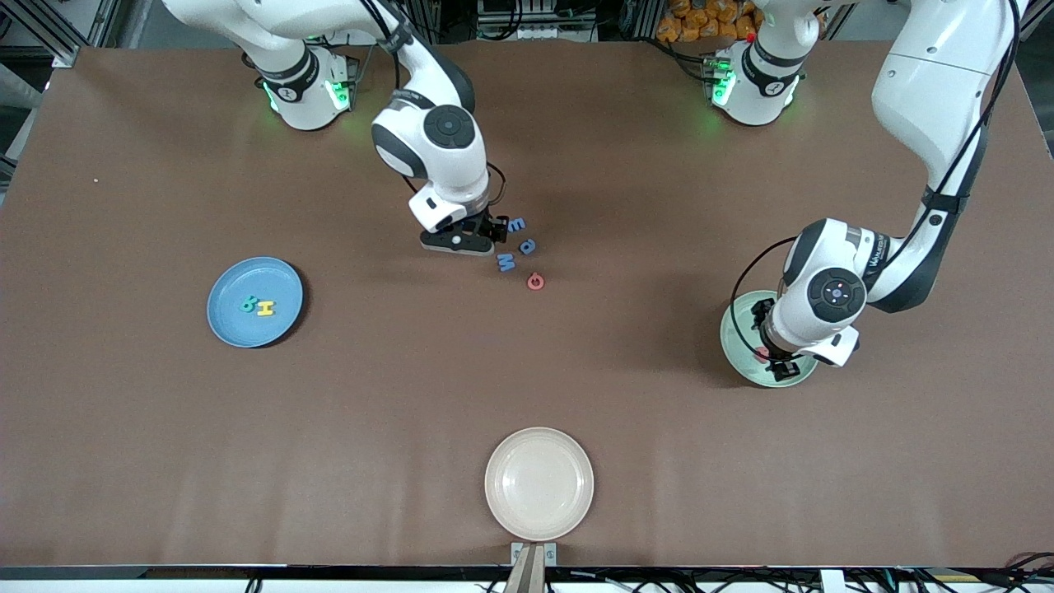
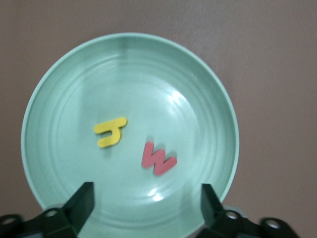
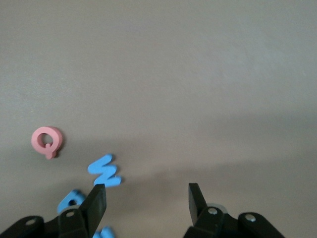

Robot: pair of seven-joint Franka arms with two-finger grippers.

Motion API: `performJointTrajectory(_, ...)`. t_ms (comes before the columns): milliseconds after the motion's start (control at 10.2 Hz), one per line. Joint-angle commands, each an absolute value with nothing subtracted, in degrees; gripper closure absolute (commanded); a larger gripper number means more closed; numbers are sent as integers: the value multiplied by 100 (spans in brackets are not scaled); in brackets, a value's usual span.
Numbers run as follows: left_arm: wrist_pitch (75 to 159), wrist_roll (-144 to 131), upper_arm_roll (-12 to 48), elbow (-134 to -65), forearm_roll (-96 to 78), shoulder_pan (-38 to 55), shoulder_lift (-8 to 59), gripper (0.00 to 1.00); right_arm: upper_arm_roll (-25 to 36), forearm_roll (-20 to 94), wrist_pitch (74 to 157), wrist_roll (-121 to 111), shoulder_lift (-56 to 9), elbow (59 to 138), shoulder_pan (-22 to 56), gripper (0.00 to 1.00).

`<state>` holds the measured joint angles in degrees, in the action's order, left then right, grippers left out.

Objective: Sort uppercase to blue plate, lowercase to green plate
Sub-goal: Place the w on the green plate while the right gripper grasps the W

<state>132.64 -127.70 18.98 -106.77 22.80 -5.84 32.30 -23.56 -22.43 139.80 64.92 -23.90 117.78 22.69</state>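
The green plate holds a yellow lowercase h and a red w. My left gripper hangs open just above it, nothing between its fingers; it shows over the green plate at the left arm's end of the table. The blue plate carries a teal R and a yellow H. Mid-table lie a blue lowercase m, blue a, blue M and red Q. My right gripper is open, low beside them, with the M by one finger.
A cream plate sits near the table's front edge, nearer to the camera than the loose letters. Bare brown tabletop lies between the letter cluster and each plate.
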Motion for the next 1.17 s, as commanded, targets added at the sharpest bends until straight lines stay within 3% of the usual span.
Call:
performJointTrajectory(0,13166,-12788,2038,-10802,2347,-554,3058,0,-2426,-2821,14499,6557,-2872,11584,2268,28)
performJointTrajectory(684,13175,-12885,2495,-10802,2338,-466,3129,0,-2496,-3181,15011,6627,-3375,11426,2373,28)
performJointTrajectory(977,13175,-12893,2697,-10775,2320,-457,3138,0,-2496,-3691,15108,6636,-3524,11408,2320,33)
performJointTrajectory(1075,13184,-12981,2750,-10767,2320,-457,3129,0,-2487,-3700,15108,6627,-3524,11408,2312,40)
